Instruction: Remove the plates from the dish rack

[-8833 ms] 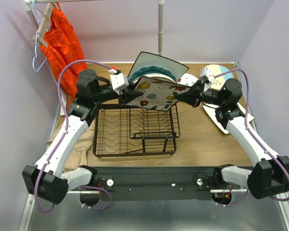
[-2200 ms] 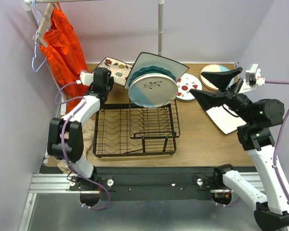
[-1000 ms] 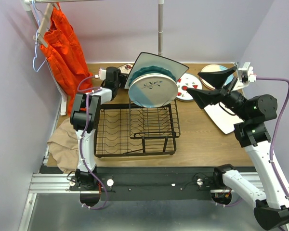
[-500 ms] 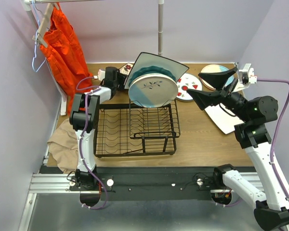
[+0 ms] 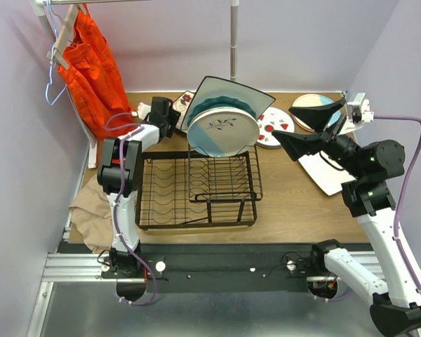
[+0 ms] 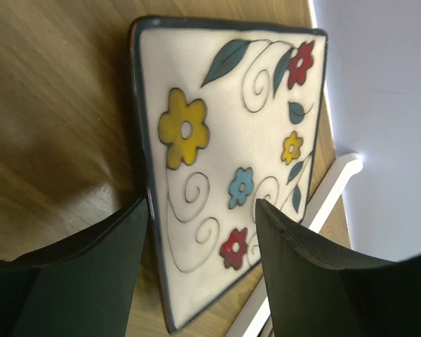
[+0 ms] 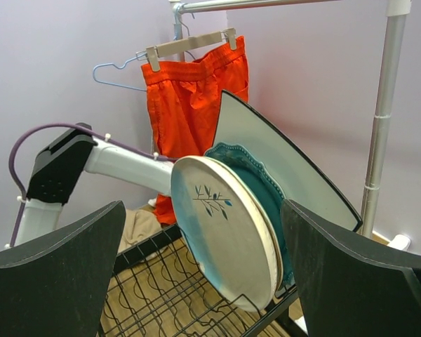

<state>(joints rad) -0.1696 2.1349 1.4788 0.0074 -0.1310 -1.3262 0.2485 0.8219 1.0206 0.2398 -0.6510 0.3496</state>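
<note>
- Eight plates show in all: four on edge in the dish rack and four flat on the table.
- Four rack plates lean together at the rack's far end: a round mint plate with a leaf sprig in front, a second pale round plate right behind it, then a dark teal scalloped plate, and a large pale square plate farthest back.
- Four table plates: a flower-print square plate far left behind the rack, a red-fruit round plate just right of the rack, a round cream plate at the far right, and a white square plate nearer on the right.
- Two grippers. We see the left gripper with its fingers apart over the near edge of the flower-print plate, clamping nothing.
- We see the right gripper spread wide in the air right of the rack, pointing left at the four upright plates.
- The flower-print plate lies close to the table's far edge, its right corner hidden behind the pale square plate from above.
- Bare wood shows between the rack's right side and the white square plate.
- One orange garment hangs far left; one tan cloth lies against the rack's left side.
</note>
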